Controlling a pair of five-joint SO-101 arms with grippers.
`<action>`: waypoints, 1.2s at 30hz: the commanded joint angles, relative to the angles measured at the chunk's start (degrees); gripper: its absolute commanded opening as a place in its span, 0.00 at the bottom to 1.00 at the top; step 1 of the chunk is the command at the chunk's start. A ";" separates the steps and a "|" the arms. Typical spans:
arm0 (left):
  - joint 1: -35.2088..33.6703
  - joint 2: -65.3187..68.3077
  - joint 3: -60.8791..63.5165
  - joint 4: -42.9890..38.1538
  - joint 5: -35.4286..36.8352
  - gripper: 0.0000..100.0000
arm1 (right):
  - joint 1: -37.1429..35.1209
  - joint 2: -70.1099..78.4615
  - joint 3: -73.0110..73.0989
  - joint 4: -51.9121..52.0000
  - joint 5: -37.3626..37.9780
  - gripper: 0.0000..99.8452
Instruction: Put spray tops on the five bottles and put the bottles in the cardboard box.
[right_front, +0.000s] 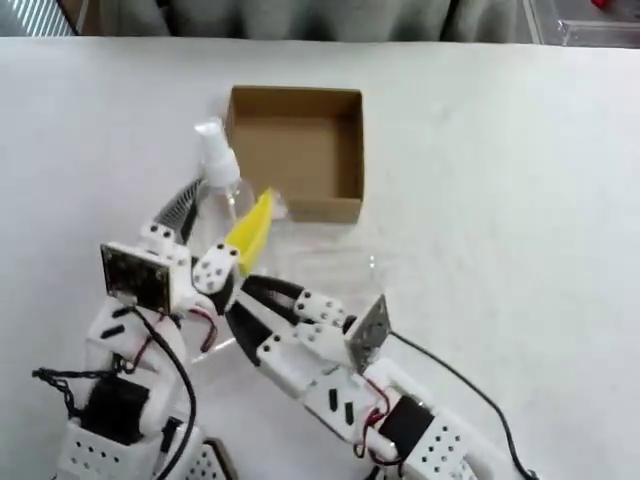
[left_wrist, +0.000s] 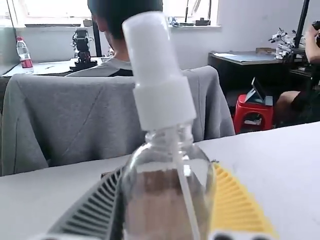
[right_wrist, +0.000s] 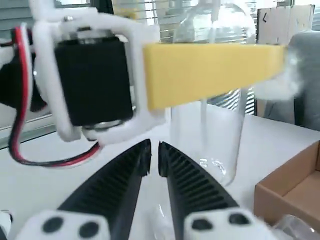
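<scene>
your left gripper (left_wrist: 165, 202) pinches the bottle (left_wrist: 167, 185) between grey and yellow fingers, spray top (left_wrist: 157, 75) on, beside the box (right_front: 345, 150); your right gripper (right_wrist: 154, 150) holds nothing, its black fingers nearly pressed together near that yellow finger

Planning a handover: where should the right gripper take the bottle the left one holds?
Probably the bare lower body of the bottle, below the left gripper's yellow finger, approaching from the right gripper's own side. That stretch is round, straight-walled and free; the spray top is narrower. The right fingers stand shut, so open first.
</scene>
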 joint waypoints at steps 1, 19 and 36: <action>0.92 -2.42 -2.46 1.67 -0.35 0.08 | 1.71 5.32 0.53 -6.46 0.70 0.02; 0.84 -3.82 -2.11 2.64 -0.44 0.08 | 8.40 27.65 -5.80 -19.47 0.26 0.02; 0.92 -3.82 -2.29 3.87 -0.44 0.08 | 12.88 28.62 -7.30 -19.38 -2.55 0.02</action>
